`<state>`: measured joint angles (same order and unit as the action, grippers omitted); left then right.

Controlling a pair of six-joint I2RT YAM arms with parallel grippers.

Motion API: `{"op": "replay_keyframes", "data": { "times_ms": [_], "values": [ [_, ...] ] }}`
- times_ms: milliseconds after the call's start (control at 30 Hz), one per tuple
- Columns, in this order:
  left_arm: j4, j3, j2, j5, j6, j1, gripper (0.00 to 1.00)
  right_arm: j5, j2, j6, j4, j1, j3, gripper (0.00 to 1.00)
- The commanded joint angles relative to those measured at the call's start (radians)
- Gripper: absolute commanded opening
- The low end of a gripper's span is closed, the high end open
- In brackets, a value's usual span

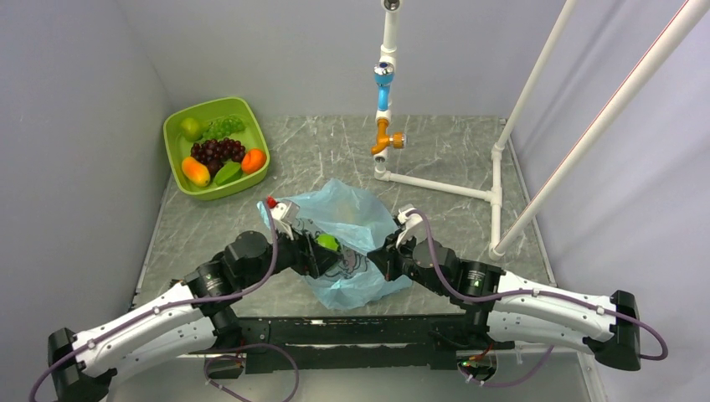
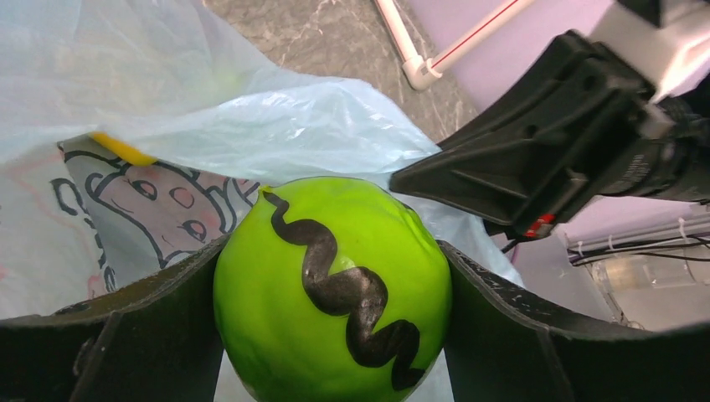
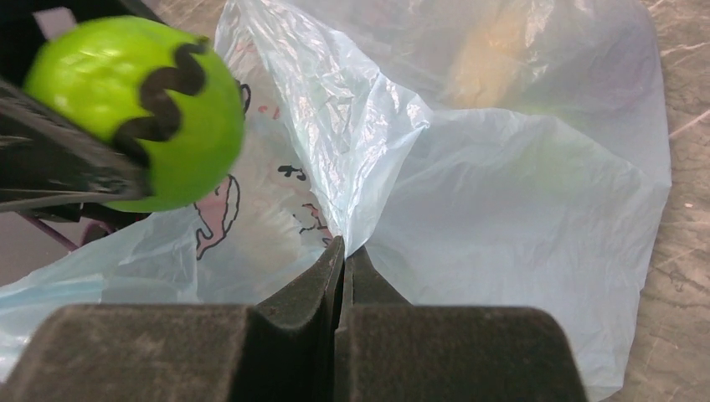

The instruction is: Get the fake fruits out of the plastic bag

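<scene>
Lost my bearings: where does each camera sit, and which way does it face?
Top external: above and behind the robot, looking down on the table; both arms show, left gripper and right gripper at the bag.
Left wrist: on the left arm, looking along its fingers at the clamped green fruit; right gripper upper right.
Right wrist: on the right arm, looking along its shut fingers pinching a bag fold; left gripper upper left.
Shared: bag and green fruit, in all three.

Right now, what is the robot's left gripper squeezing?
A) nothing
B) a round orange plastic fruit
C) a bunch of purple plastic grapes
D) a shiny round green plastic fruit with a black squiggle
D: the left gripper has its fingers pressed on both sides of the shiny green plastic fruit with the black squiggle.
</scene>
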<state>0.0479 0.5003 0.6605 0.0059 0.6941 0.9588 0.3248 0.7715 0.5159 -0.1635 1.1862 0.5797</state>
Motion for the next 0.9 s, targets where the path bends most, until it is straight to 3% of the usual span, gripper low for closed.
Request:
{"op": "replay_keyframes", "data": {
  "times_ms": [0, 267, 333, 533, 700, 867],
  "values": [
    [0.198, 0.15, -0.037, 0.018, -0.047, -0.012, 0.33, 0.035, 0.01, 0.015, 0.058, 0.004, 0.014, 0.0],
    [0.425, 0.446, 0.056, 0.112, -0.274, -0.132, 0.28, 0.045, 0.019, 0.02, 0.054, 0.005, 0.01, 0.0],
    [0.483, 0.522, 0.104, 0.134, -0.325, -0.21, 0.26, 0.042, 0.029, 0.015, 0.043, 0.003, 0.024, 0.0],
    [0.537, 0.69, 0.269, 0.304, -0.393, -0.594, 0.22, 0.05, 0.025, 0.0, 0.021, 0.004, 0.039, 0.0],
    [0.445, 0.744, 0.397, 0.413, -0.308, -0.884, 0.25, 0.06, -0.001, 0.016, 0.008, 0.004, 0.027, 0.0],
    [0.156, 0.597, 0.515, 0.499, -0.017, -1.148, 0.27, 0.074, -0.02, 0.029, 0.011, 0.003, 0.02, 0.0]
  ]
}}
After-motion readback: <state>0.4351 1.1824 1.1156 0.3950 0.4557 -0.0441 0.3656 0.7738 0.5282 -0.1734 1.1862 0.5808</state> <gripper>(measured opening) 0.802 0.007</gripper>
